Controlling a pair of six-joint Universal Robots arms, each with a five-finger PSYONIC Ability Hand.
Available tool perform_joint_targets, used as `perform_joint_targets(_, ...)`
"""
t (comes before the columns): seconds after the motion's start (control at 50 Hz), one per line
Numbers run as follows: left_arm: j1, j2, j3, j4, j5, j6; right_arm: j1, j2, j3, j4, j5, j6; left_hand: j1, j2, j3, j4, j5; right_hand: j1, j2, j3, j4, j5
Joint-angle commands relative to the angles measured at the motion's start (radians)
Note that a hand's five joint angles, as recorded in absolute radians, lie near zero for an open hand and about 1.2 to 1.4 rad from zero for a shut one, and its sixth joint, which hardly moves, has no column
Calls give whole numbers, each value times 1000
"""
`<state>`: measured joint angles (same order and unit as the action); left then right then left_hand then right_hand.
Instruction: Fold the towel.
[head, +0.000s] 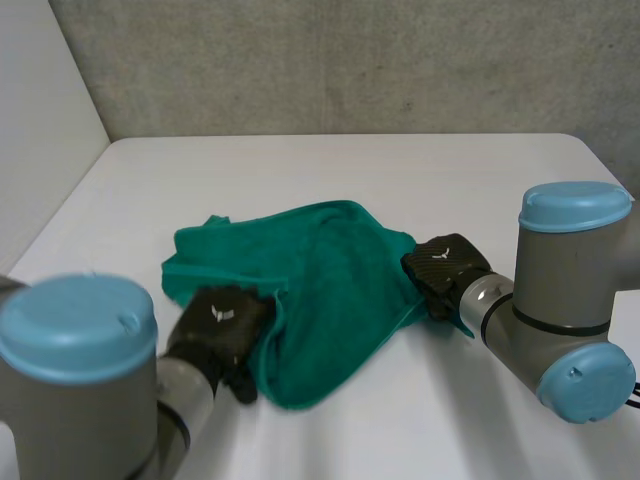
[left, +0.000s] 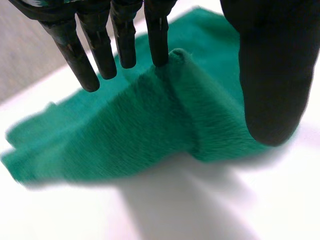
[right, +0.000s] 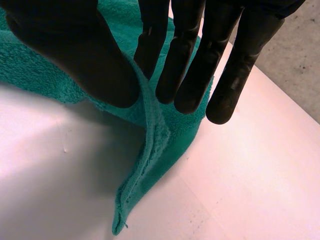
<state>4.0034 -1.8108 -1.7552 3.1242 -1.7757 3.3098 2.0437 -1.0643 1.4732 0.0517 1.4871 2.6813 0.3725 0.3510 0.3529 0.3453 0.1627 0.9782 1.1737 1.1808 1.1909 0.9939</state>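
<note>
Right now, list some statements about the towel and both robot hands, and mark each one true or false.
1. The towel is green. True.
2. The towel lies flat and fully spread. False: it is bunched, with raised folds.
3. The right robot hand pinches a towel edge between thumb and fingers. True.
4. The left robot hand hovers clear of the towel. False: it holds a raised fold at the towel's left side.

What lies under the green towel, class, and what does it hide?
Around and under the towel is the white table; a shadowed gap shows where the right robot hand pinches an edge up. Whatever lies beneath the towel's middle is covered and cannot be seen.
</note>
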Motion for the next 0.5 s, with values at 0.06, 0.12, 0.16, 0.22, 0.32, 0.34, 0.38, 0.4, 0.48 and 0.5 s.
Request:
perform_joint_targets(0.06,164,-74,181,13,138,254,6,1,39,-29,-33,-3,-112,-90,-92,-85,-77,418,223,215,205,228)
perform_joint_targets(0.12,181,-130,213,13,218,336,12,3,47,-30,-37,-3,-121,-99,-101,-94,-86,418,223,215,205,228)
perform_joint_targets(0.16,192,-180,237,14,289,421,12,3,50,-30,-39,-3,-130,-108,-110,-102,-94,418,223,215,205,228)
perform_joint_targets(0.22,209,-226,257,11,351,499,10,3,52,-30,-41,-3,-130,-108,-110,-102,-94,418,223,215,205,228)
perform_joint_targets(0.32,263,-271,257,0,467,642,6,3,53,-32,-41,-3,-133,-111,-113,-105,-97,418,223,215,205,228)
perform_joint_targets(0.34,264,-271,255,-1,488,654,6,3,53,-32,-41,-3,-133,-111,-113,-105,-97,418,223,215,205,228)
perform_joint_targets(0.38,273,-271,253,-10,554,680,3,4,53,-32,-41,-3,-130,-108,-110,-102,-94,418,223,215,205,228)
perform_joint_targets(0.4,276,-271,253,-16,574,683,3,4,53,-32,-41,-3,-124,-102,-104,-97,-89,418,223,215,205,228)
perform_joint_targets(0.48,295,-271,255,-65,645,694,1,4,55,-32,-41,-3,-97,-76,-78,-70,-62,418,223,215,205,228)
perform_joint_targets(0.5,298,-271,255,-78,653,697,1,4,55,-32,-41,-3,-97,-76,-78,-70,-62,418,223,215,205,228)
